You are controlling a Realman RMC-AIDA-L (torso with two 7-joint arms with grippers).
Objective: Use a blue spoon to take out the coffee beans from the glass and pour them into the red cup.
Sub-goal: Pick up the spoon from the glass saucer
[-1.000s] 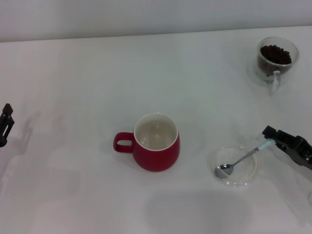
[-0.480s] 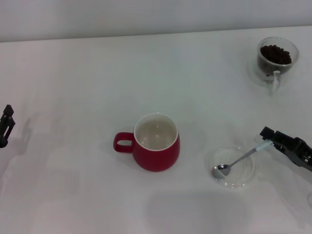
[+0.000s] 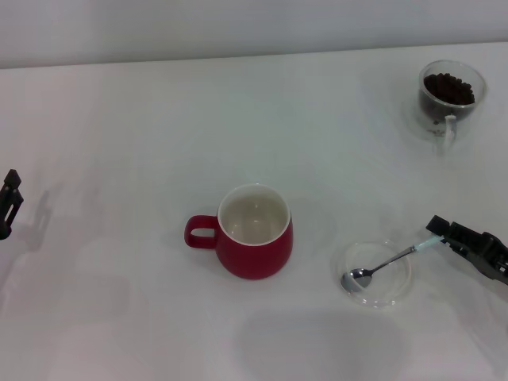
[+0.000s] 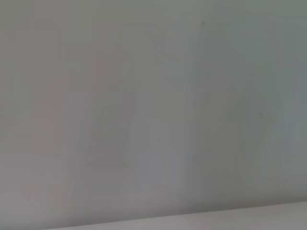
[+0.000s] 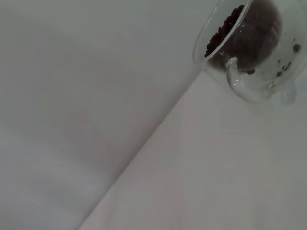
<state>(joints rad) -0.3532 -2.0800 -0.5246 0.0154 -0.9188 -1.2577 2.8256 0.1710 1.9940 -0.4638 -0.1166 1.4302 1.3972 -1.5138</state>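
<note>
The red cup (image 3: pixel 255 231) stands upright mid-table, white inside, handle pointing left. The glass (image 3: pixel 451 97) with coffee beans (image 3: pixel 448 87) stands at the far right; the right wrist view shows the glass (image 5: pixel 249 52) and its beans (image 5: pixel 225 31) too. The blue spoon (image 3: pixel 389 262) lies slanted, its silver bowl resting in a shallow clear dish (image 3: pixel 389 295). My right gripper (image 3: pixel 438 230) is shut on the spoon's pale blue handle end, right of the dish. My left gripper (image 3: pixel 8 202) is parked at the table's far left edge.
The white table (image 3: pixel 119 135) ends at a pale back wall. The left wrist view shows only the plain grey wall and a strip of the table.
My right gripper has moved slightly toward the near edge. The spoon's bowl has slid a little left, and the dish has shifted left with it. The left arm has barely moved.
</note>
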